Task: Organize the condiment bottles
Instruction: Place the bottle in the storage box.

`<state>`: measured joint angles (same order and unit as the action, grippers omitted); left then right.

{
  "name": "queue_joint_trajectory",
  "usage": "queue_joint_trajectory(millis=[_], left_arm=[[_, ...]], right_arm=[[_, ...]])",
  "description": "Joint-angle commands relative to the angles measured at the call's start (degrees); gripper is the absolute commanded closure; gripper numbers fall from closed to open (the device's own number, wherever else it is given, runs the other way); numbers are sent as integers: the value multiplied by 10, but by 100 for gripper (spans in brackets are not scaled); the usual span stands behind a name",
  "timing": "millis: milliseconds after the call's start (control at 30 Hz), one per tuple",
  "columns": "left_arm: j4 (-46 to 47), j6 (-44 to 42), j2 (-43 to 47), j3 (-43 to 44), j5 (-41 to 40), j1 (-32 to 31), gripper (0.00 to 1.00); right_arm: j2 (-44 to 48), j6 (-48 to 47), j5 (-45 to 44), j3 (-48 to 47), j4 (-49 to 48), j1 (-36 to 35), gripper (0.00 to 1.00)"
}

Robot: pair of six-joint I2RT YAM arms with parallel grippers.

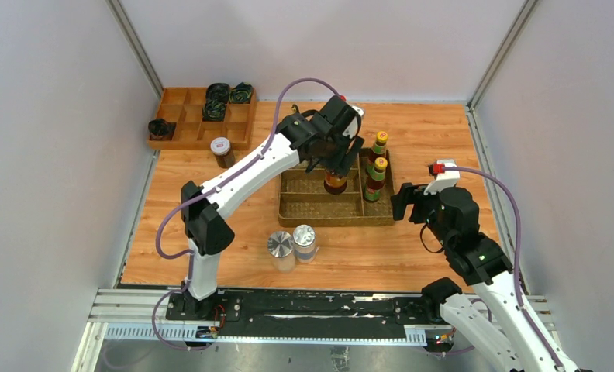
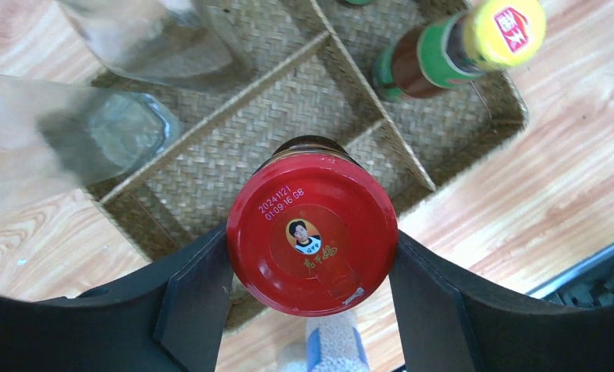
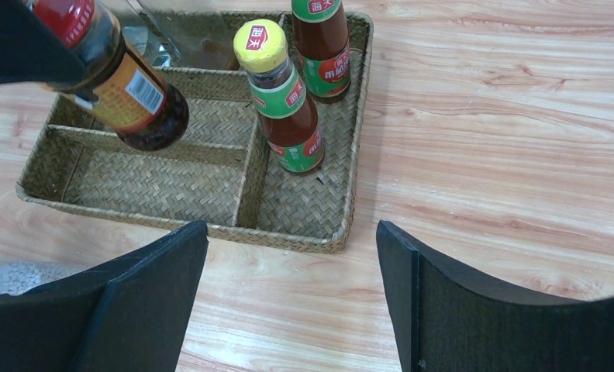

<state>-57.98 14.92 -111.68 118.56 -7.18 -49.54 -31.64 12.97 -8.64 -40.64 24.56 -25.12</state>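
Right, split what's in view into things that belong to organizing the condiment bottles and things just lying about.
Belongs to the job:
- red-lidded jar, held in the left gripper
- two yellow-capped sauce bottles in the woven tray
- white-lidded jar
- two silver-lidded shakers

Just lying about:
- wooden divider box
- dark cloth rolls

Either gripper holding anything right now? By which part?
The left gripper holds the red-lidded jar, its fingers pressed against opposite sides of the lid, above the woven tray. The right gripper is open and empty.
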Motion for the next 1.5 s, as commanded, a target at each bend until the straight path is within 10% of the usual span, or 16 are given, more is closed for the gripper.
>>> queue_joint_trajectory(millis=[0,1467], left_arm=[[36,-19,0,41,10,21,46],[237,-53,-25,-126,5,33,47]], right_arm=[[2,5,-9,7,9,-8,15],[-16,7,4,21,-6,-9,15]])
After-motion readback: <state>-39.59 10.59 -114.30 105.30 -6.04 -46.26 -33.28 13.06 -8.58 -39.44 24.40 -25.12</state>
